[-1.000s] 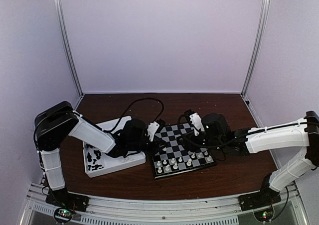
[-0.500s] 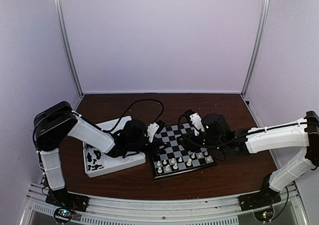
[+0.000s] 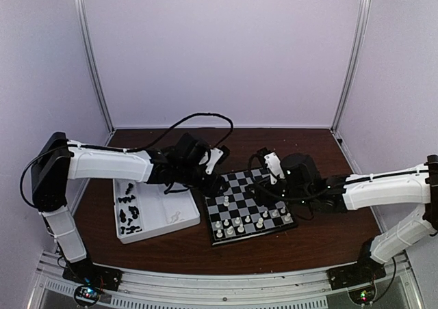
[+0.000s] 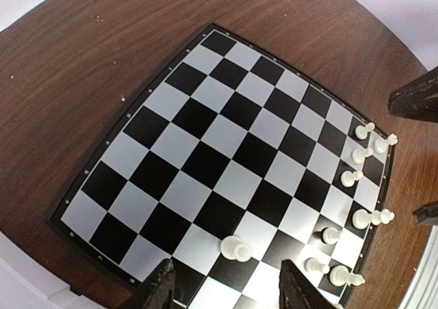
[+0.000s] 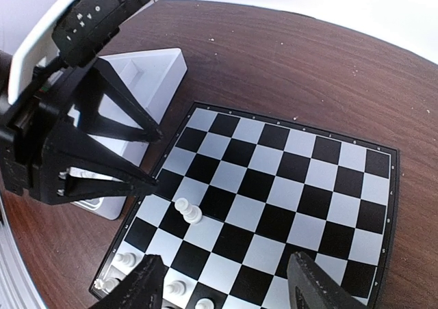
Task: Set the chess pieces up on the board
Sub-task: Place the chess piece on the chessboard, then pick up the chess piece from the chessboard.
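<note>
Cream piece (image 4: 235,247) on board (image 4: 205,132), beneath left end effector (image 4: 229,280)

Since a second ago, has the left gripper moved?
Yes. The left gripper has gone from beside the tray's right corner toward the back wall.

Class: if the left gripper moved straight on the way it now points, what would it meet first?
Most likely the lone cream-white piece, which stands just ahead of the left gripper, in line with the gap between its open fingers. If the gripper passed above it, the board would come next. Depth is hard to judge here.
</note>
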`<move>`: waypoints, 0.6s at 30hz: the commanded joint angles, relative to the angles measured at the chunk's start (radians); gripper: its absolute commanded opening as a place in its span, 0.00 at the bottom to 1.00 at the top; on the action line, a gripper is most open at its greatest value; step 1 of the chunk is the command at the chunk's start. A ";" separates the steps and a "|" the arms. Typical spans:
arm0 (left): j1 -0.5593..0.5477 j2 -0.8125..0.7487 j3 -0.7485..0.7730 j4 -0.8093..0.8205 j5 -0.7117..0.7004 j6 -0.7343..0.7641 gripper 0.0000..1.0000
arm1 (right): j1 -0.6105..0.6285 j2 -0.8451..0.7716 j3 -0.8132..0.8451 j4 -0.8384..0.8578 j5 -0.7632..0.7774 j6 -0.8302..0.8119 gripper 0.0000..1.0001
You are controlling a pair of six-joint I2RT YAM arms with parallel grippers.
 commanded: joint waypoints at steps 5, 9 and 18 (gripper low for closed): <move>-0.005 0.019 0.153 -0.350 -0.004 -0.017 0.57 | -0.011 -0.070 0.032 -0.116 0.099 0.051 0.64; -0.005 0.088 0.250 -0.428 0.015 -0.033 0.57 | -0.023 -0.124 0.026 -0.174 0.134 0.076 0.64; -0.005 0.207 0.376 -0.477 0.047 -0.068 0.50 | -0.042 -0.182 0.010 -0.221 0.144 0.088 0.64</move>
